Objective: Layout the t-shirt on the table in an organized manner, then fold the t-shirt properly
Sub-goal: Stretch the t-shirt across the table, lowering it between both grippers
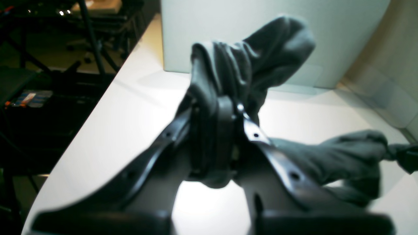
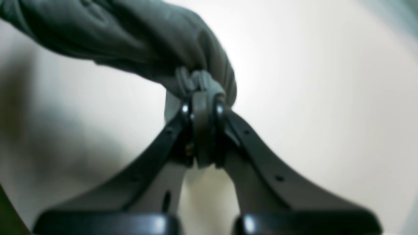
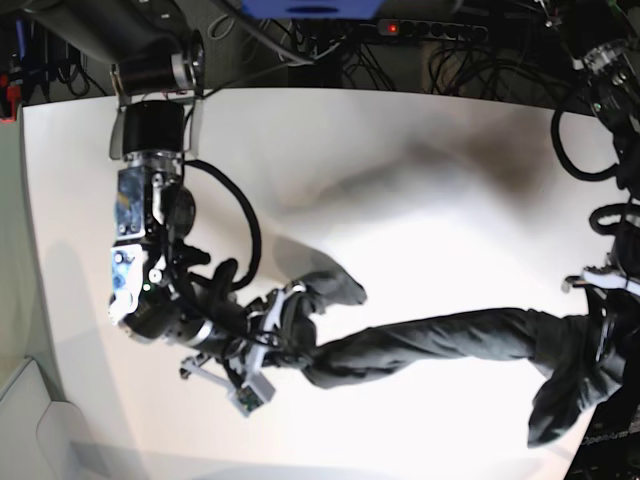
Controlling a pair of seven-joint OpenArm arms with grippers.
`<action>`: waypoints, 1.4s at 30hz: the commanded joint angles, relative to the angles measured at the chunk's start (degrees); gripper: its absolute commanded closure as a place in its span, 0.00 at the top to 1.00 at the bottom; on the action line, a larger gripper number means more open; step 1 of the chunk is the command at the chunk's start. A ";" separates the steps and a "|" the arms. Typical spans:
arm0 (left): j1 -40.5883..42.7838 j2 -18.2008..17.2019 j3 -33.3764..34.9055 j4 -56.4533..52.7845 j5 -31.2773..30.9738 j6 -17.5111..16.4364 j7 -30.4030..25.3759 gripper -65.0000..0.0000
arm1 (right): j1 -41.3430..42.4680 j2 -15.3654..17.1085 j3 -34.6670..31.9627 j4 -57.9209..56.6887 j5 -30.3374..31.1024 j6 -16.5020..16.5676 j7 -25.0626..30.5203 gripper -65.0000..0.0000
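The dark grey t-shirt hangs bunched into a long rope-like band between both grippers, well above the white table. My right gripper is shut on one end, a loose flap sticking out past it. In its wrist view that right gripper pinches a wad of the t-shirt over the table. At the table's right edge my left gripper is shut on the other end. The left gripper clamps folds of the t-shirt, with more cloth trailing off to the right.
A pale upright panel stands at the table's far side in the left wrist view. Dark furniture lies beyond the table edge. Cables and a power strip run along the top of the base view. A pale bin sits bottom left.
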 commanded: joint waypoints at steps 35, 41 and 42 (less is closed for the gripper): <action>3.98 1.92 -0.30 0.46 0.17 0.23 -1.66 0.01 | -1.88 6.66 0.14 4.69 0.11 0.31 -3.70 0.19; 5.03 4.21 -0.39 -6.40 0.17 0.23 -1.93 0.01 | -5.31 6.49 0.14 4.95 0.20 0.31 -0.88 0.24; 5.21 4.29 -0.39 -7.81 0.17 0.23 -1.93 0.01 | -5.83 6.49 0.14 4.95 0.20 0.31 -0.27 0.24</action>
